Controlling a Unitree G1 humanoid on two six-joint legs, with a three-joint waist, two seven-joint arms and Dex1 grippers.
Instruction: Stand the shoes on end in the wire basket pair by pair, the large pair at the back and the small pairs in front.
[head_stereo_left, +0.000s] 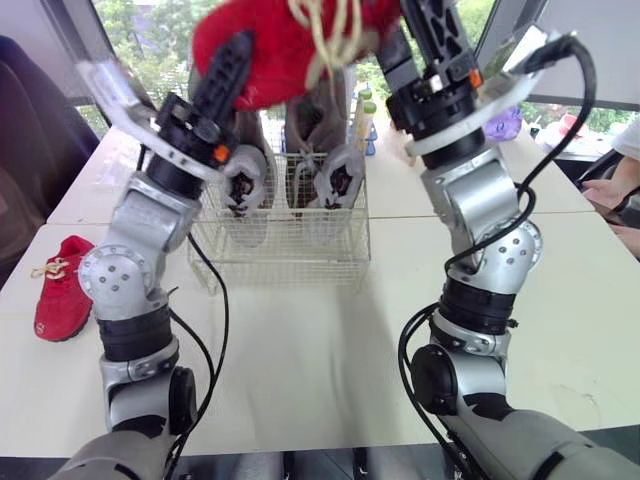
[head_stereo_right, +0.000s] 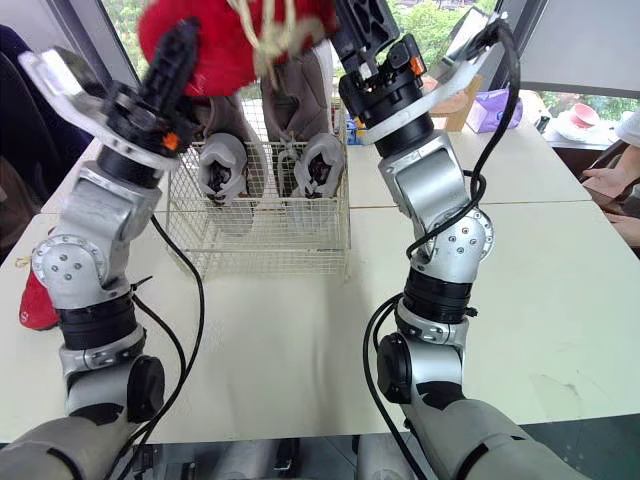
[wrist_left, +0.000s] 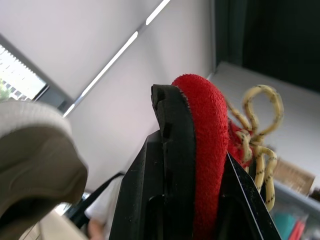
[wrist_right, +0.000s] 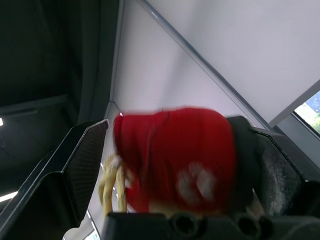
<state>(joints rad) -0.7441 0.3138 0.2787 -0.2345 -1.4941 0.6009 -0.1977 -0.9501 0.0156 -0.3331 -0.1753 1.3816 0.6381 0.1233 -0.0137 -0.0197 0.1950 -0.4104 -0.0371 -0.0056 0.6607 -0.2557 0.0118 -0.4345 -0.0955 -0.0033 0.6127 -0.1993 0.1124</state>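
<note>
A small red shoe (head_stereo_left: 280, 45) with yellow laces hangs high over the wire basket (head_stereo_left: 290, 250). My left gripper (head_stereo_left: 238, 55) is shut on its one end; in the left wrist view the fingers (wrist_left: 170, 165) pinch the red fabric (wrist_left: 207, 150). My right gripper (head_stereo_left: 425, 20) grips the other end, and in the right wrist view the shoe (wrist_right: 175, 155) fills the space between its fingers. A large grey pair (head_stereo_left: 335, 175) stands on end at the back of the basket. The second red shoe (head_stereo_left: 62, 285) lies on the table at the left.
Bottles (head_stereo_left: 365, 115) stand behind the basket. A purple item (head_stereo_left: 503, 125) sits at the back right. A person's hand (head_stereo_left: 600, 190) rests at the table's right edge. A dark chair (head_stereo_left: 30, 110) stands at the far left.
</note>
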